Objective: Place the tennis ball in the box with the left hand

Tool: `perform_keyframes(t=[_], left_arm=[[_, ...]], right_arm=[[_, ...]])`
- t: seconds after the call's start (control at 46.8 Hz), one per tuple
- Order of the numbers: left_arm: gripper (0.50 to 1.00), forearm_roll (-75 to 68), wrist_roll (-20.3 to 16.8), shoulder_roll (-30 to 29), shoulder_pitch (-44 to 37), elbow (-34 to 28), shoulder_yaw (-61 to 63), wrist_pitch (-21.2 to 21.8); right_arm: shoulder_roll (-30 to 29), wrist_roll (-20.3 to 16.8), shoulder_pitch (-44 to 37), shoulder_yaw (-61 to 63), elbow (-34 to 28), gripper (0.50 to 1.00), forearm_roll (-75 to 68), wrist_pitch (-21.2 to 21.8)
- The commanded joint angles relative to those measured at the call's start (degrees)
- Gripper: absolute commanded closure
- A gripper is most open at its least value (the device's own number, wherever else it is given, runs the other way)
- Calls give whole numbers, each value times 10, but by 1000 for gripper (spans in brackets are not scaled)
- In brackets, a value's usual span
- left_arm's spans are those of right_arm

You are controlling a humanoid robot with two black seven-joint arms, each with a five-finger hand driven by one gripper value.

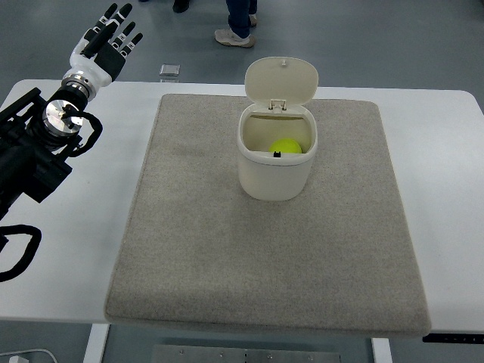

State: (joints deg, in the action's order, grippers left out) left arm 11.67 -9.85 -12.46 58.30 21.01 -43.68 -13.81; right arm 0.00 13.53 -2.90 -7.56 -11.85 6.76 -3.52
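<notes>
Tennis ball (286, 145) sits inside the open-lidded box (274, 175) at upper centre of the frame. At upper left my left hand (108, 43) hovers with fingers spread, empty.

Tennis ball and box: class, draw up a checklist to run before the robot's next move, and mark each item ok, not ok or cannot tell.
1. Tennis ball inside the box: ok.
2. Lid open, tipped back: ok.
3. Left hand empty, fingers spread: ok.
4. Left hand clear of the box, off beyond the mat: ok.
5. Box upright on the mat: ok.
6. Right hand position: cannot tell, out of view.
</notes>
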Motion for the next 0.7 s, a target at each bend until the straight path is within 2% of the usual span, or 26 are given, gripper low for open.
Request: perform_keyframes(t=[0.0, 0.683], left_arm=[[527, 0, 0, 0, 1, 0, 0, 0], [510, 1, 0, -3, -2, 2, 0, 0]], right_arm=[[0, 0, 0, 0, 0, 562, 0, 0], [0, 0, 0, 0, 1, 562, -1, 0]])
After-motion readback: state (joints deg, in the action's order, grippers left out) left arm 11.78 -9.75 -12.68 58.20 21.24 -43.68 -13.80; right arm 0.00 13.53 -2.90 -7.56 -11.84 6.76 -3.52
